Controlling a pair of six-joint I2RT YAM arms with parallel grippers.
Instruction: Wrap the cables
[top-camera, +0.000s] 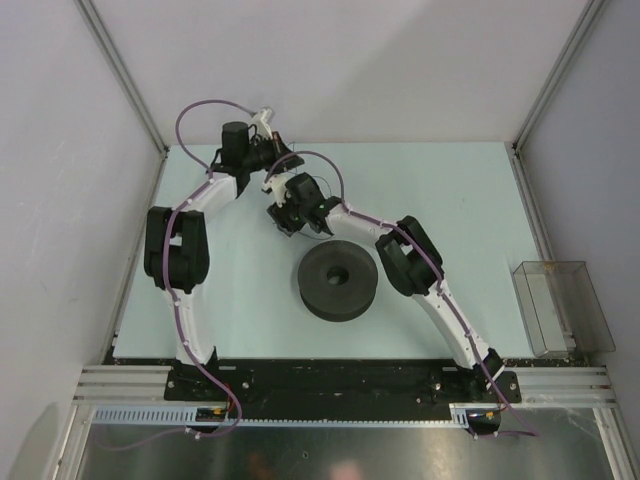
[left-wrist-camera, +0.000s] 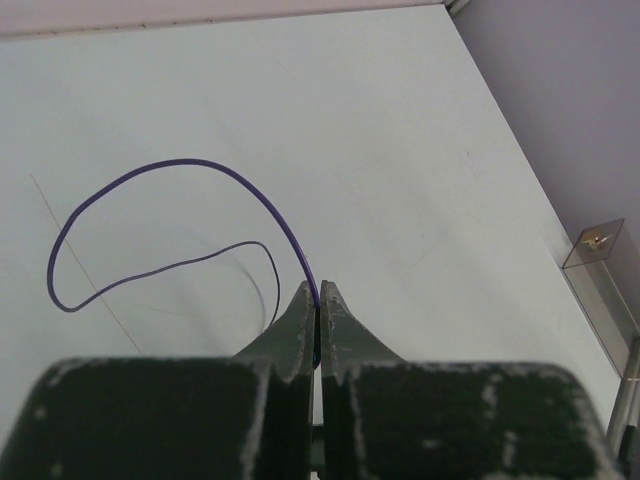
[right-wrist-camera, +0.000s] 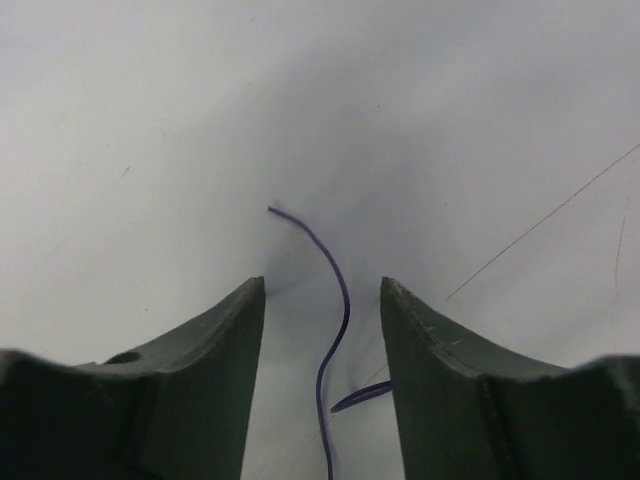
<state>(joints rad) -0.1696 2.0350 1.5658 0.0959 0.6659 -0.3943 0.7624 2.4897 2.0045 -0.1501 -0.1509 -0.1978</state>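
Note:
The cable (left-wrist-camera: 200, 162) is a very thin purple wire that curls in a loose loop over the pale table. My left gripper (left-wrist-camera: 320, 290) is shut on it, and the wire leaves between the touching fingertips. In the top view the left gripper (top-camera: 284, 152) is at the back of the table, close to the right gripper (top-camera: 281, 216). The right gripper (right-wrist-camera: 322, 286) is open and low over the table. A stretch of the cable (right-wrist-camera: 345, 300) runs up between its fingers without touching them, and its free end lies just beyond the tips.
A round dark grey spool (top-camera: 338, 280) with a centre hole lies flat at mid table, just in front of the right gripper. A clear plastic box (top-camera: 560, 305) stands at the table's right edge. White walls enclose the back and sides.

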